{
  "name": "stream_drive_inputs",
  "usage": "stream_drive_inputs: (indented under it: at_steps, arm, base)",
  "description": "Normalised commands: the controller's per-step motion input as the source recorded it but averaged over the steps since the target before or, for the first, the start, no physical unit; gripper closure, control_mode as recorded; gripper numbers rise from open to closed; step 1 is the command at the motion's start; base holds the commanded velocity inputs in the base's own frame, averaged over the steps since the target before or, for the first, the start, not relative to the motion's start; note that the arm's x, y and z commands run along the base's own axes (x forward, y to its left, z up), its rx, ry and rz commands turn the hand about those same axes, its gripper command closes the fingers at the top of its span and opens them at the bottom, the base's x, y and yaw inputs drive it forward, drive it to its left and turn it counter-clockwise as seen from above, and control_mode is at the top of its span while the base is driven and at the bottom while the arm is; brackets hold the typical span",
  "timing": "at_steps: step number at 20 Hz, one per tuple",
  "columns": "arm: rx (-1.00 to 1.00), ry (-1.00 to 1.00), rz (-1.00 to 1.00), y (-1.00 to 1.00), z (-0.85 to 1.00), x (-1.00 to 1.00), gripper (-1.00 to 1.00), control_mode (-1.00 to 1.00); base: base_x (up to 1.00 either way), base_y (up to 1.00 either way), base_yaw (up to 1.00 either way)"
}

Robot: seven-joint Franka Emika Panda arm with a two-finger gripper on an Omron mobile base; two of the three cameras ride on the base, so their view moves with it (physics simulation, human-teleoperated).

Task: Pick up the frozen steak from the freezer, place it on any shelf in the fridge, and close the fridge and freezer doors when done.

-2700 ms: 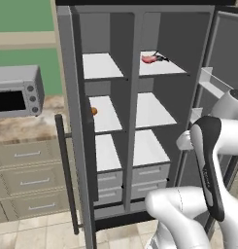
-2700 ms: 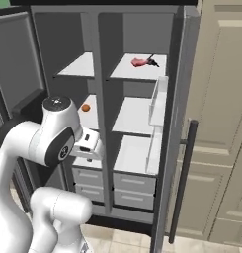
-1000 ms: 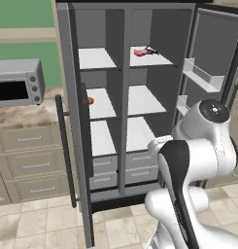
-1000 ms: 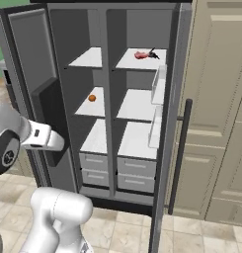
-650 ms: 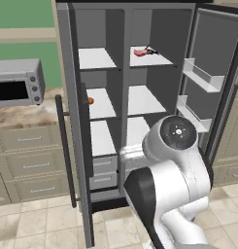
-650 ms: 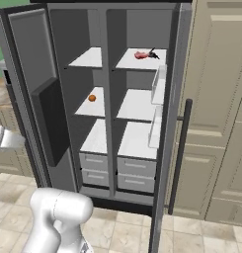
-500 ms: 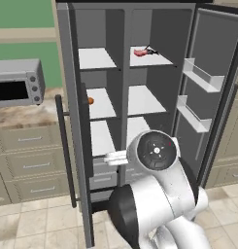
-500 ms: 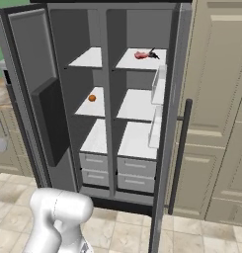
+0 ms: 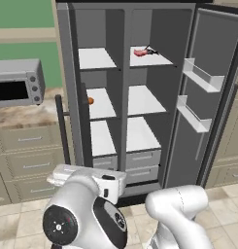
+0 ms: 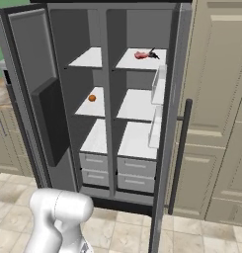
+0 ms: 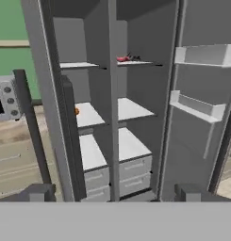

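Note:
The frozen steak (image 9: 141, 51) (image 10: 141, 55) (image 11: 122, 59) lies flat on the topmost white shelf (image 9: 157, 60) of the wider right compartment, a thin dark thing beside it. The freezer (image 9: 93, 29) is the narrower left compartment, with a small round orange item (image 9: 90, 100) on its middle shelf. Both grey doors stand wide open: the freezer door (image 10: 31, 74) on the left, the plain fridge door (image 9: 210, 39) on the right. My gripper (image 11: 114, 194) is open and holds nothing; it hangs low in front of the unit, far from the steak, looking slightly down into both compartments.
A grey toaster oven (image 9: 16, 87) sits on the counter left of the unit, above beige drawers (image 9: 28, 141). Tall beige cabinets (image 10: 216, 99) stand to the right. White door bins (image 9: 203, 78) jut from the fridge door. My arm's elbow (image 9: 86, 219) bulks low in front.
The arm has swung down and left across the front of the unit, leaving the right base view. The base shifted earlier. Steak and doors have not moved.

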Motion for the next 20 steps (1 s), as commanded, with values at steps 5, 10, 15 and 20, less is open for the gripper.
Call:
stream_drive_inputs:
  at_steps: [5,10,15,20]
  arm:
    - [-0.01,-0.23,-0.26,0.82,-0.14,0.82,-1.0,-1.0]
    - [0.0,-0.07,-0.21,0.28,-0.08,0.76,-1.0,-1.0]
    - [0.0,0.0,-0.13,0.1,-0.42,0.46,-1.0,-1.0]
    - [0.02,0.0,-0.06,0.1,-0.31,0.43,-1.0,-1.0]
  base:
    - [0.0,0.0,0.0]
    - [0.0,0.0,0.0]
    - [0.0,0.0,0.0]
    - [0.0,0.0,0.0]
